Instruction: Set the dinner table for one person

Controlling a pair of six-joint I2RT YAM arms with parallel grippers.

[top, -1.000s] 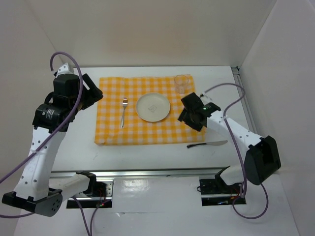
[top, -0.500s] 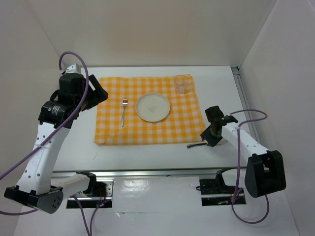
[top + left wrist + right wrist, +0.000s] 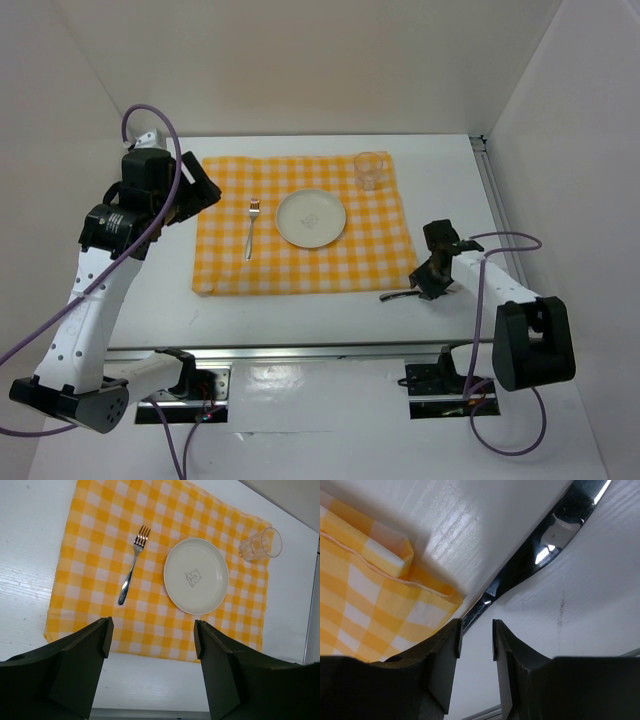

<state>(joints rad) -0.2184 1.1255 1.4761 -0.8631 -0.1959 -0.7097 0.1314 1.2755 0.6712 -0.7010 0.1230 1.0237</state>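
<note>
So: knife (image 3: pixel 395 296) lies on the bare dinner table (image 3: pixel 440 180), just off the near right corner of the checked cloth (image 3: pixel 230 270). Its long axis runs approx. left-right, visible dark end toward the cloth. Right gripper (image 3: pixel 430 283) is down on it, fingers (image 3: pixel 440 680) narrow w/ the knife crossing diagonally at their tips. Can't tell if it's pinched or only straddled. Left gripper (image 3: pixel 152 630) hangs wide, nothing btwn its fingers, well apart over the cloth's left side. Plate (image 3: pixel 311 217) sits mid-cloth, fork (image 3: pixel 251 228) to its left, glass (image 3: pixel 370 170) at the far right corner. Prob. next: knife goes beside the plate's right edge, up and left of the right gripper, so it's the right arm's job.
</note>
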